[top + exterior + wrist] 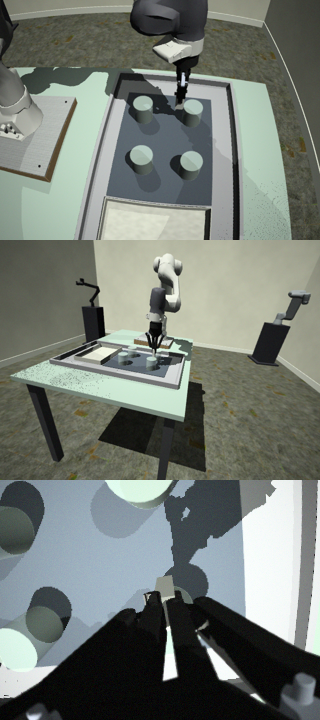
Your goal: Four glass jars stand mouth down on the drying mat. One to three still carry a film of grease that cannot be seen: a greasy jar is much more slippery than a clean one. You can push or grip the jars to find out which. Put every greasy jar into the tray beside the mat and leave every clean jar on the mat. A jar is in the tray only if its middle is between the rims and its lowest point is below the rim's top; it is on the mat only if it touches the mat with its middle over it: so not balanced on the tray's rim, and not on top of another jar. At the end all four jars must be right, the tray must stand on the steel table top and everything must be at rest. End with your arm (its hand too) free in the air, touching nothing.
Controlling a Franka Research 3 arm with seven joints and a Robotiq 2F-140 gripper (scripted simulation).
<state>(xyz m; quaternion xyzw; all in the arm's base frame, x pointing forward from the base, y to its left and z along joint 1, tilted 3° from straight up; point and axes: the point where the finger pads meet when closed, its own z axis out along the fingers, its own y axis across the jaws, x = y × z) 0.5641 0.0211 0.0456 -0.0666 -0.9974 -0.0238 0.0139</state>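
Four pale green jars stand mouth down on the dark blue mat. The far left jar and the far right jar are at the mat's far end. The near left jar and the near right jar are closer to the tray. My gripper is shut and empty, low, just left of the far right jar in the top view. Whether it touches that jar is hidden. The cream tray holds no jar.
The steel table top around mat and tray has a raised rim. The robot's base plate stands to the left in the top view, outside the rim. The arm's shadow falls across the far jars' area.
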